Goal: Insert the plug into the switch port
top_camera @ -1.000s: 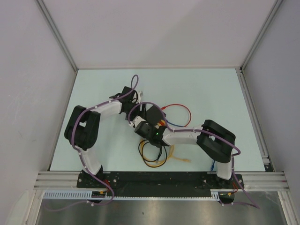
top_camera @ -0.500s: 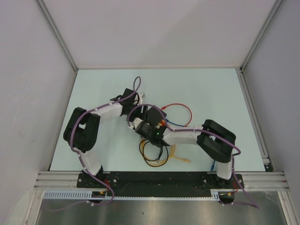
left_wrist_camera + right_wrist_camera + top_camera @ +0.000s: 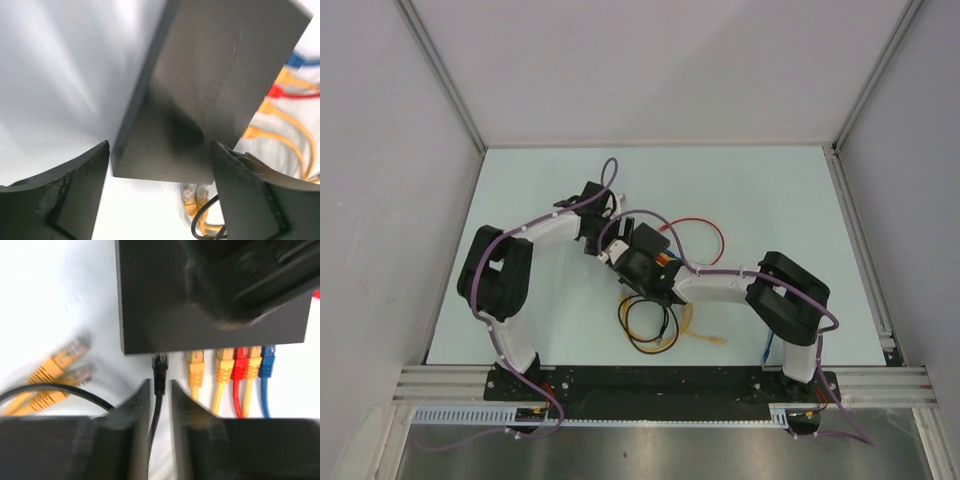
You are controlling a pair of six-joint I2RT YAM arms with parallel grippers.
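Fingers (image 3: 60, 200) of L gripper (image 3: 159, 165) spread wide, straddling one end of switch (image 3: 210, 75). R gripper (image 3: 159, 390) fingers (image 3: 125, 440) slightly apart, black cable (image 3: 155, 425) between, not pinched. Switch lies approx mid-bench (image 3: 780, 200). Yellow/red/blue leads (image 3: 235, 370) plugged in; black plug (image 3: 159, 362) at port edge just left of them.

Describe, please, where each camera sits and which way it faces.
Top external: above and behind the robot, looking down on the pale table; left arm and right arm show.
Left wrist: on the left arm, looking past its open end effector at the flat matte-black rectangular switch.
Right wrist: on the right arm, facing the switch's socket edge; its slightly open end effector flanks the black plug.
Shared: both wrist views show the switch and its orange, red and blue cables.
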